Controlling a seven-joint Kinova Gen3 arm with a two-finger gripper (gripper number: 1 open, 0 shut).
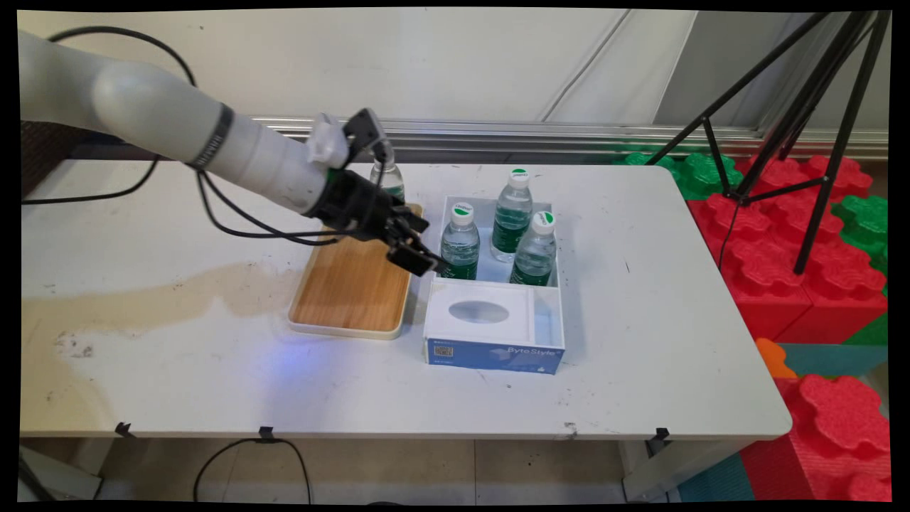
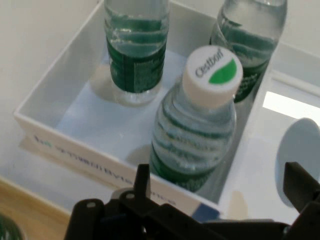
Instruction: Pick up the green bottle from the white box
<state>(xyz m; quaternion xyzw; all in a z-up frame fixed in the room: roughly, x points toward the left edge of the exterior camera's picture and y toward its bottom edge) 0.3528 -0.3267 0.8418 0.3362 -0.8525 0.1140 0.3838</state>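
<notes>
My gripper [image 1: 426, 264] hangs open just left of a white box [image 1: 558, 313], over the edge of a wooden tray [image 1: 352, 291]. Three water bottles with white and green caps stand in the box's far compartment. The nearest bottle [image 1: 461, 245] is right in front of the fingertips and untouched. In the hand view this bottle [image 2: 195, 135] fills the middle, beyond the open gripper [image 2: 220, 175]. The other two bottles [image 2: 136, 55] [image 2: 250, 40] stand behind it. A fourth bottle [image 1: 389, 179] stands at the tray's far end, partly hidden by the arm.
The box's near compartment holds a white insert with an oval opening [image 1: 480, 313] above a blue label. Black cables hang from the arm over the tray. A black tripod [image 1: 817, 142] and red and green foam blocks [image 1: 796, 242] stand right of the table.
</notes>
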